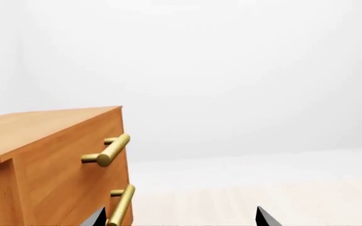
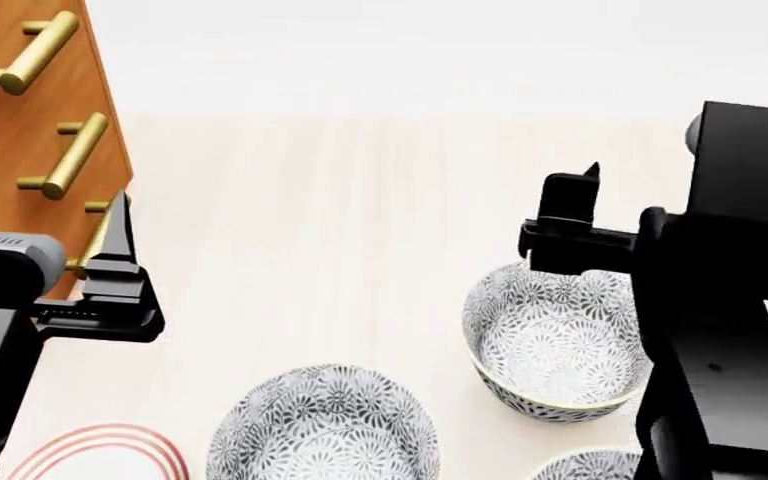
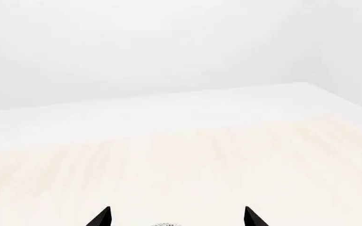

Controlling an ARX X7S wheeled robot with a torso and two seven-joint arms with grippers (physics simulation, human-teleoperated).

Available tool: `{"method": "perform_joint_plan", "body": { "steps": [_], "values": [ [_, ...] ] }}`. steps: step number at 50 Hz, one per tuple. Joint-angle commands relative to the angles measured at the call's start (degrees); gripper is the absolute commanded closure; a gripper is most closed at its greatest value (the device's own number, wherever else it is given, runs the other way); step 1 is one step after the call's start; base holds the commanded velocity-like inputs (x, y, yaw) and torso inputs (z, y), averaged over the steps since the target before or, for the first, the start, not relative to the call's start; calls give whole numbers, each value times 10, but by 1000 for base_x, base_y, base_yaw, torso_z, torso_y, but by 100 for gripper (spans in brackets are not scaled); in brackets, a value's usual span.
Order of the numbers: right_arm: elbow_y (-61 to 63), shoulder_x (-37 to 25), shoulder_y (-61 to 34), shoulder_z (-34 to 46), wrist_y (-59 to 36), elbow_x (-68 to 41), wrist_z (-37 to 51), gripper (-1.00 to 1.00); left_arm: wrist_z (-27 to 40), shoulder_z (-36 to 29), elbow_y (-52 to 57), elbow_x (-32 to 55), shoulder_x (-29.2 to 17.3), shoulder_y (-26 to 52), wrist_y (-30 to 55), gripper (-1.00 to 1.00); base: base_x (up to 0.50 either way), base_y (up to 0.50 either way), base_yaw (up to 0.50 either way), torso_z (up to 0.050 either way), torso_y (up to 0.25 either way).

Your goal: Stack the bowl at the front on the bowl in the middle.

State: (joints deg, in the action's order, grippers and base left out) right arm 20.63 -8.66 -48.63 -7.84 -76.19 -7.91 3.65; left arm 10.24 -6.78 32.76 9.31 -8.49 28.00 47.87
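Right tool above a bowl, both agape, empty

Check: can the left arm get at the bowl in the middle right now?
Probably yes. The left gripper is open and raised off to one side of the bowl in the middle. Only bare floor lies between them, and the red-ringed plate sits off the path.

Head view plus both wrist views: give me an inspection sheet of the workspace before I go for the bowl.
Surface: pale wood surface, no spills seen.
Job's things: three alike bowls, upright, none stacked.
Clutter: plate, red-ringed, cut off by the frame edge.
Grippers: left claw open, empty; right claw open, empty, near one bowl's far rim.
Cables: nothing seen.
Surroundings: wooden cabinet with brass handles; white walls.
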Motion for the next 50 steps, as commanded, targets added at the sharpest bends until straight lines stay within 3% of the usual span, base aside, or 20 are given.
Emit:
{"method": "perform_joint_plan", "body": {
  "steps": [1,23,50],
  "values": [
    [-128,-18,-82,-29,-58,-18,-18,-100,4,-4,-10,3,-3,1,-5,-100,0,0,0,0,0],
    [-327,-56,-175,-46,-56,-3,-7,-100,12,-15,-23,7,-9,4,-9,-100,0,0,0,0,0],
    [-456,-79,-182,-62,-16,-4,-14,-100,19,-29,-33,11,-17,4,-14,-100,0,0,0,0,0]
  ]
}}
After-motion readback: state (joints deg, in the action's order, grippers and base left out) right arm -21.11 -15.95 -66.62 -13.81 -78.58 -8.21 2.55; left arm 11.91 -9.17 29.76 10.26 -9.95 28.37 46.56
